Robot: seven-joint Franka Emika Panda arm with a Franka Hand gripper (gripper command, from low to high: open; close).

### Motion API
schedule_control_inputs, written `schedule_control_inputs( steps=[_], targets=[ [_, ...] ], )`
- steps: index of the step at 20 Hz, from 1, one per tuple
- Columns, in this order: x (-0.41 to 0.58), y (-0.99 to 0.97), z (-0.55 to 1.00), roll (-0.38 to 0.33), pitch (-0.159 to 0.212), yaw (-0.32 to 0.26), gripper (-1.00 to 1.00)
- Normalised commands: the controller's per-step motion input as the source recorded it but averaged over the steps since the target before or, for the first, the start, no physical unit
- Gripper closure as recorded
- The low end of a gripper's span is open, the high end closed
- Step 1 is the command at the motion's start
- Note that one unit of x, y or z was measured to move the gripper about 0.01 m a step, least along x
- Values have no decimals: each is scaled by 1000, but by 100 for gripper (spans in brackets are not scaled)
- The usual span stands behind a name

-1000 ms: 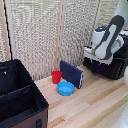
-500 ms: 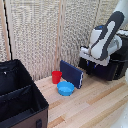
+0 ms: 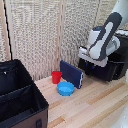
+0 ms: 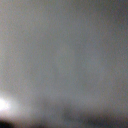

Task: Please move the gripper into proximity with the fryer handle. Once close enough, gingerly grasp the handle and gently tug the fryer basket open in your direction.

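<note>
In the exterior view the black fryer [image 3: 116, 67] stands at the right on the wooden table. The bulky white arm [image 3: 102, 42] hangs in front of it. The white block of my gripper [image 3: 89, 60] sits low against the fryer's front, at its left side in this view. The fingers are too small and blurred to read. The fryer handle and most of the fryer basket's front panel are hidden behind the arm and gripper. The wrist view is a grey blur with nothing to make out.
A dark blue board [image 3: 71, 73] leans just left of the fryer, with a red cup [image 3: 57, 76] and a blue bowl [image 3: 65, 88] beside it. A large black fabric case [image 3: 17, 97] fills the exterior view's lower left. A woven screen [image 3: 45, 35] backs the table.
The arm has shifted a little toward the exterior view's left and down, away from the fryer's body. The fryer basket has slid out with it. Nothing else has moved.
</note>
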Motion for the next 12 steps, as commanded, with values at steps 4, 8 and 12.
schedule_control_inputs(
  steps=[4,8,12],
  targets=[
    [60,491,-436,0,-21,-255,100],
    [262,602,-511,5,-3,-174,100],
    [439,556,-378,6,-4,-136,100]
  ],
)
